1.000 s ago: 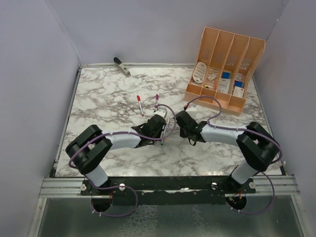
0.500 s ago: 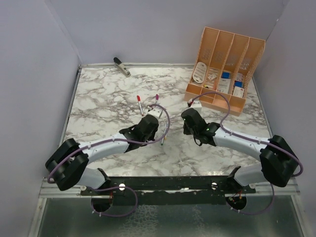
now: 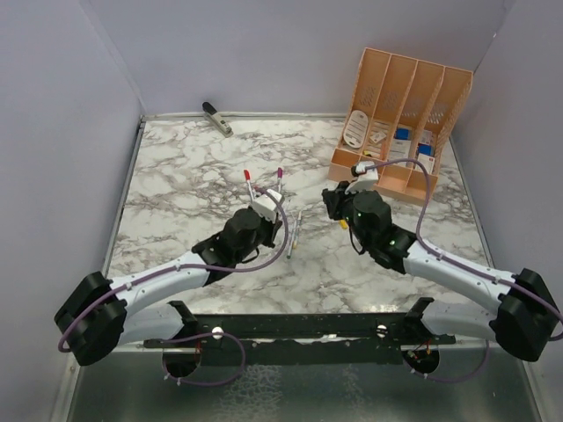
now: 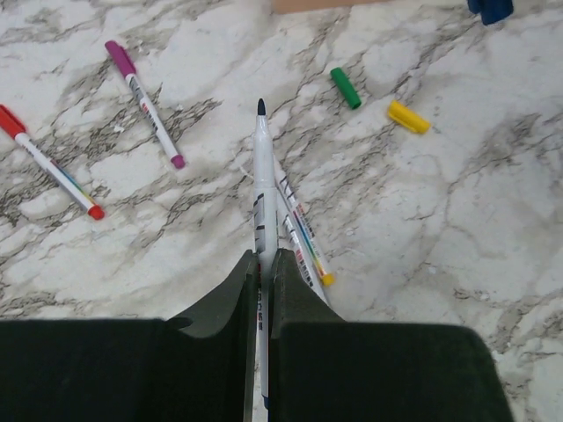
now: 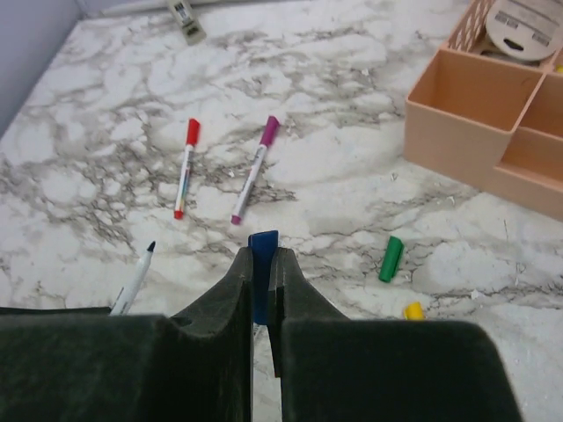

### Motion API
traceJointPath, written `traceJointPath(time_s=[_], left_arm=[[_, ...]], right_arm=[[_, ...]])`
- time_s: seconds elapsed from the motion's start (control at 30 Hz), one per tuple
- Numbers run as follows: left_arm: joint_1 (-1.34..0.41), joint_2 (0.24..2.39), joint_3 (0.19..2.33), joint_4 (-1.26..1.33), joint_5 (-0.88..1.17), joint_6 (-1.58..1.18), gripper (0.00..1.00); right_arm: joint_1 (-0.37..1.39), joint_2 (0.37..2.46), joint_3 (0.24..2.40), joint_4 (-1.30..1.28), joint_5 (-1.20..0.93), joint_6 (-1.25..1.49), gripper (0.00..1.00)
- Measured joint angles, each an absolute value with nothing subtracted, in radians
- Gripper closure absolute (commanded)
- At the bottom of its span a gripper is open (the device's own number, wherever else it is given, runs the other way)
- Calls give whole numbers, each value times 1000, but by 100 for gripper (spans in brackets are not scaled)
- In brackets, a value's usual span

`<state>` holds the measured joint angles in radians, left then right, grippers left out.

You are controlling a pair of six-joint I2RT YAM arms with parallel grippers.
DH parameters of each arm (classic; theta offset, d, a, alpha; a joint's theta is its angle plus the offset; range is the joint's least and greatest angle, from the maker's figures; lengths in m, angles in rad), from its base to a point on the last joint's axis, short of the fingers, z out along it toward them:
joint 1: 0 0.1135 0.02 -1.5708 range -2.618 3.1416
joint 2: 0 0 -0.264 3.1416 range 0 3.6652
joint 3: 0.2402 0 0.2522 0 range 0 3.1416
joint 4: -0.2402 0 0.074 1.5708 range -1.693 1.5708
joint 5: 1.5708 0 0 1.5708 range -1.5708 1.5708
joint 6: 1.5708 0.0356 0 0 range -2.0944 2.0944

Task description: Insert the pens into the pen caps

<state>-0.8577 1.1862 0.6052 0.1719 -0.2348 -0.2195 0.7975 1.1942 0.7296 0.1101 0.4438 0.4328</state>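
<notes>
Out in the middle of the table, you've got the left pincer clamped on a dark-tipped pen well back on the barrel, tip sticking far out over the marble. The right pincer is squeezed onto the blue cap, with only a stub poking past the fingers. My worry is that long overhang: a tiny wrist tilt swings the tip wide, so it could hit the cap's rim instead of the opening and shove the cap back through the pads or twist it. I also can't tell which end of the cap faces outward, so check that. A yellow-tipped pen lies right under the held one, with the green cap and yellow cap beyond, so dip low and you'll knock them. The barrels have print and there's a label in the organizer, all too small to read
</notes>
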Motion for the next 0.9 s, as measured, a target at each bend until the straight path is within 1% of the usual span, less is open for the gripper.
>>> traceJointPath(time_s=[0.17,0.43,0.6,0.73,0.9], left_arm=[[-858,1065,469,384,-159,-208,100],[-858,987,294,748,-23,-220,100],[-858,992,262,901,14,-252,100],[-858,1040,218,1091,31,-297,100],[-858,1094,224,1165,61,-334,100]], right_arm=[[796,1110,625,339,424,374,99],[797,1067,438,750,324,330,99],[797,1072,423,947,270,319,99],[797,1095,423,1100,215,320,99],[796,1121,422,1208,153,342,99]])
